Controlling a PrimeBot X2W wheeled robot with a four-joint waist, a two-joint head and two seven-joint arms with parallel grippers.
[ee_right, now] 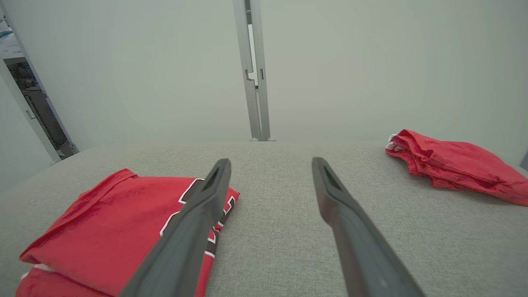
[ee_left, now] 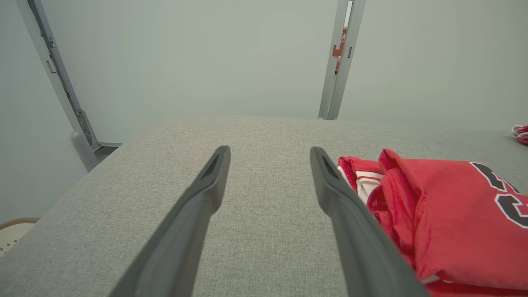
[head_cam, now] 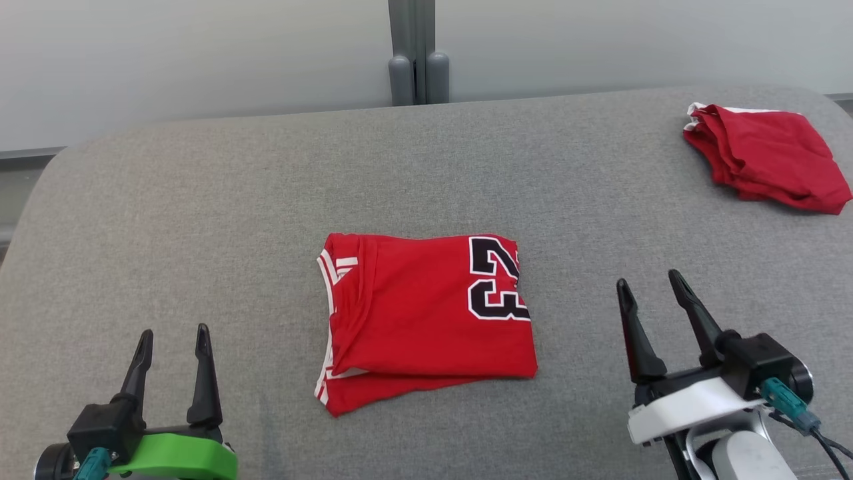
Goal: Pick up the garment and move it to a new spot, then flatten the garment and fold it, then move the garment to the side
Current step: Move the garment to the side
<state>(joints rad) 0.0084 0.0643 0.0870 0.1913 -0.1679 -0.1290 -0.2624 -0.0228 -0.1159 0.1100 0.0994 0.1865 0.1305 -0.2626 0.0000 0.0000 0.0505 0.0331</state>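
- Red jersey point(head_cam: 426, 320) lies folded in a tidy rectangle mid-table on the grey padded table point(head_cam: 200, 193). Number 23 is at its right end, white-striped trim at its left end.
- Left gripper point(head_cam: 174, 331) is near-left, fingers spread, holding nothing, clear of the cloth.
- Right gripper point(head_cam: 648, 279) is near-right, fingers spread too, empty, well apart from the jersey's right edge.
- A second folded red garment point(head_cam: 766, 157) sits at the far right, well apart from the jersey.
- Folding doesn't look done yet, so the step in hand is likely still to fold or straighten it before the move to the side.
- To do that later move well, each gripper should pinch through every layer at opposite ends. A lower layer pokes out along the near-left edge and needs catching too.
- Keep the stack low and level, or slide it flat. A one-corner grab would probably let the layers fan open.
- Set it down beside the other piece, not on it, and let go only once it lies flat.
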